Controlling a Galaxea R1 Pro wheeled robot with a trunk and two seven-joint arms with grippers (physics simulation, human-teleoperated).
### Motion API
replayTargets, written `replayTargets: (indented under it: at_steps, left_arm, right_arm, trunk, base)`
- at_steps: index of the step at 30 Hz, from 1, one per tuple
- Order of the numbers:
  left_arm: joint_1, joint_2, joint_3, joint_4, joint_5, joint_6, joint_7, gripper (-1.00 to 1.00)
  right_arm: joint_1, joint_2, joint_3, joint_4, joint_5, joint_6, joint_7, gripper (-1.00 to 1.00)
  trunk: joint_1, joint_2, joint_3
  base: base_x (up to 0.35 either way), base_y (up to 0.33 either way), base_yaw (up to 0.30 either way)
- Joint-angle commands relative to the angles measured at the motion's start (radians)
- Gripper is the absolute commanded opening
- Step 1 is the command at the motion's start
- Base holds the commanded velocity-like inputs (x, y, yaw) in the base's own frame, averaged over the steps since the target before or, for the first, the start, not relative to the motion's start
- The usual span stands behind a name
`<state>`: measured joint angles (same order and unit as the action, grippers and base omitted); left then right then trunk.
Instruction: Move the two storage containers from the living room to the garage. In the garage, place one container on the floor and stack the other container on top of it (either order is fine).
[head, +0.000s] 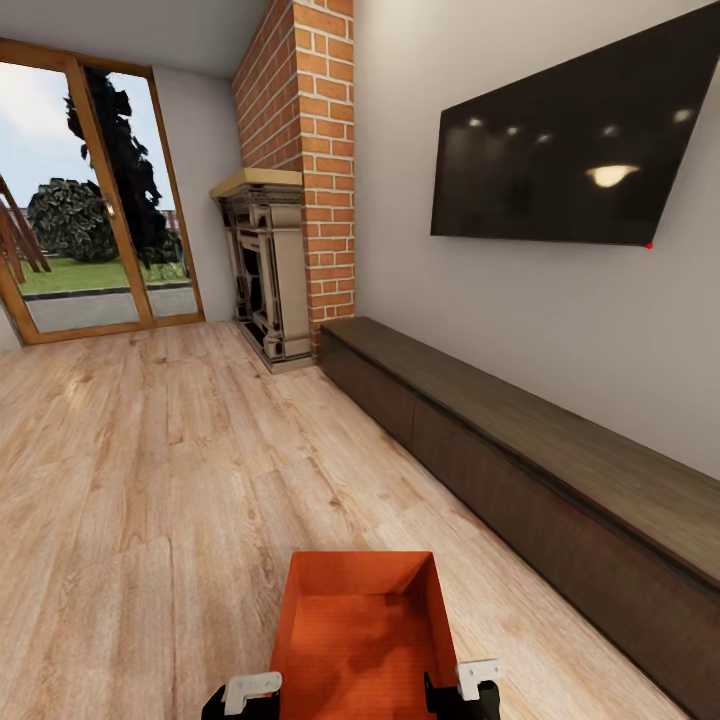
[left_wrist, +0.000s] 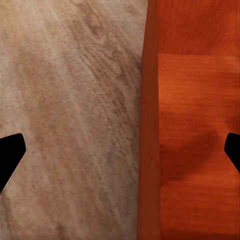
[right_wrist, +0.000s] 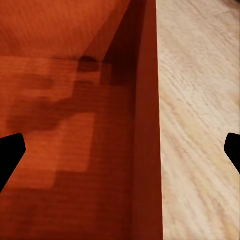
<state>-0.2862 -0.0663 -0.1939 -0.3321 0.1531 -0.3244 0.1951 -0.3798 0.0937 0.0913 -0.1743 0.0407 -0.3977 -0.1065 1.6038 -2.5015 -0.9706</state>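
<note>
Orange-red storage container sits on the wood plank floor well in front of the brick fireplace, left hand open wide astride its left wall, right hand equally wide astride its right wall, neither clamped, dark low cabinet to the right.

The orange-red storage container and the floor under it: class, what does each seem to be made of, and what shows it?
Storage container: probably matte plastic, judging by its thin plain walls, even orange-red colour and faint fine ribbing; it could be painted board. Floor: light wood planks, or a wood-look laminate, with visible grain, plank seams and a soft sheen.
</note>
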Motion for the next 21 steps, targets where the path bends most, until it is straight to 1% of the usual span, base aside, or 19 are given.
replayTargets:
  at_steps: [1, 13, 19, 21]
  left_arm:
    - [-0.001, 0.001, -0.009, 0.001, 0.01, -0.004, 0.005, 1.0]
    - [-0.001, 0.0, -0.013, 0.001, 0.008, -0.004, 0.006, 1.0]
    - [-0.001, 0.0, -0.012, 0.001, 0.009, -0.003, 0.006, 1.0]
    - [-0.001, 0.0, -0.012, 0.001, 0.009, -0.004, 0.006, 1.0]
  right_arm:
    - [-0.001, 0.0, 0.007, 0.001, 0.004, -0.001, -0.011, 1.0]
    - [-0.001, 0.0, 0.006, 0.001, 0.002, -0.001, -0.01, 1.0]
    - [-0.001, 0.0, 0.004, 0.001, 0.0, -0.002, -0.01, 1.0]
    - [-0.001, 0.0, 0.004, 0.001, -0.001, -0.002, -0.01, 1.0]
  trunk:
    - [0.0, 0.0, -0.001]
    - [0.0, 0.0, -0.001]
    - [0.002, -0.002, -0.024]
    - [0.002, -0.002, -0.024]
  base:
    - [0.0, 0.0, 0.0]
    - [0.0, 0.0, 0.0]
    - [0.0, 0.0, 0.0]
    - [0.0, 0.0, 0.0]
